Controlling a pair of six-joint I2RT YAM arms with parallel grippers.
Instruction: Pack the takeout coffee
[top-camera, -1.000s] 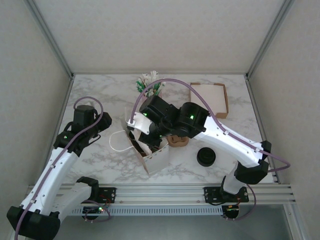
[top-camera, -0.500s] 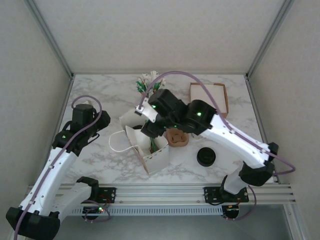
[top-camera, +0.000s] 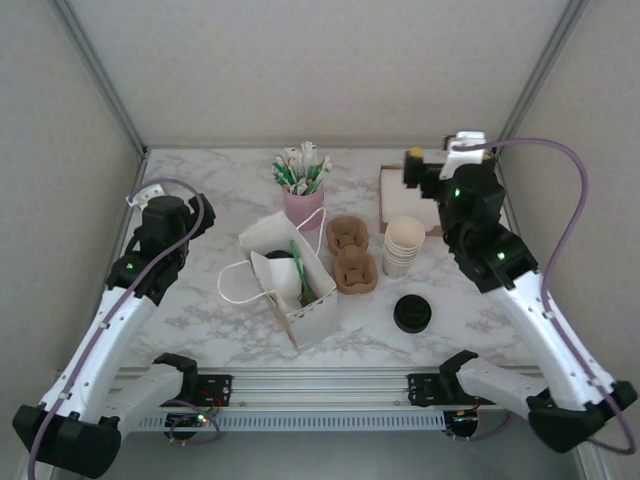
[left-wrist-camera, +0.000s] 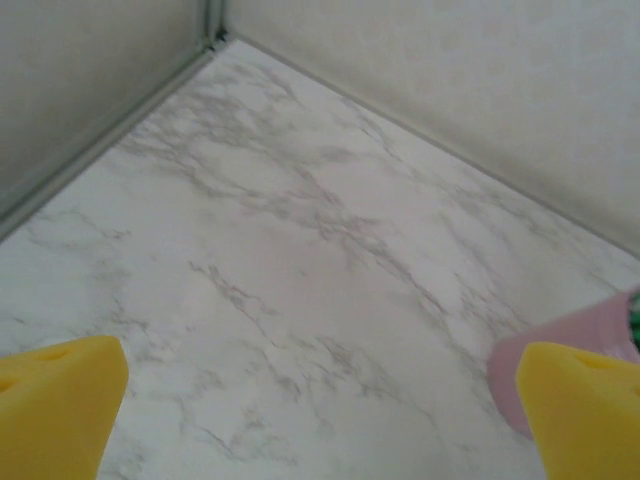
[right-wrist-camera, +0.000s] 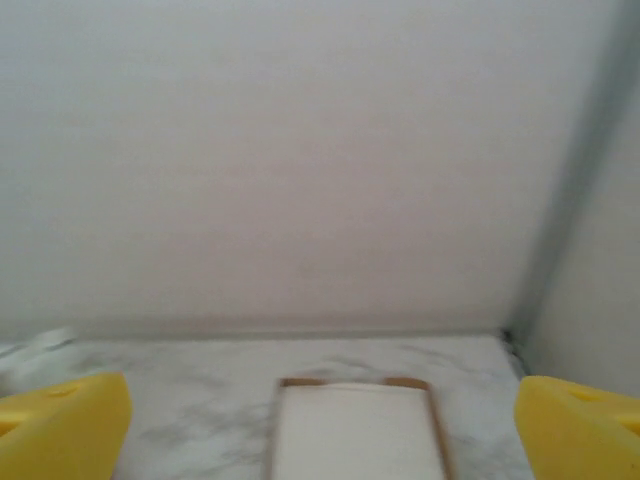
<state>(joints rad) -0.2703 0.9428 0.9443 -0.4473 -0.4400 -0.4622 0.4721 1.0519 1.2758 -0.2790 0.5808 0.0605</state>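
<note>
- Leftmost, the left arm (top-camera: 150, 260) reaches over the far-left part of the marble bench (top-camera: 205, 305). The left jaws stand wide and hold nothing. In the left wrist view the yellow fingertips (left-wrist-camera: 60, 400) sit at the two lower corners with bare marble between them.
- Next, a white paper bag (top-camera: 315, 315) lies open left of centre, its loop handle (top-camera: 232, 285) pointing left.
- The takeout coffee (top-camera: 283, 268) sits inside the bag's mouth, black lid towards the far side and cream body below it. A green stick (top-camera: 299, 272) lies just beside it in the bag.
- Behind the bag stands a pink cup (top-camera: 303, 207) stuffed with green and white stirrers. Its pink wall also shows at the right edge of the left wrist view (left-wrist-camera: 560, 335).
- Two brown cup carriers (top-camera: 350, 252) lie touching, just right of the bag.
- A stack of lidless cream cups (top-camera: 403, 245) lies near the carriers' right side.
- Loose black lids (top-camera: 411, 313) sit nearer the front, apart from the stack.
- A cardboard tray (top-camera: 398, 195) sits at the far right, partly under the right arm (top-camera: 480, 215). It shows centred in the right wrist view (right-wrist-camera: 350, 430).
- The right jaws are raised above the tray, spread wide and empty, with yellow fingertips (right-wrist-camera: 60, 425) far apart.
</note>
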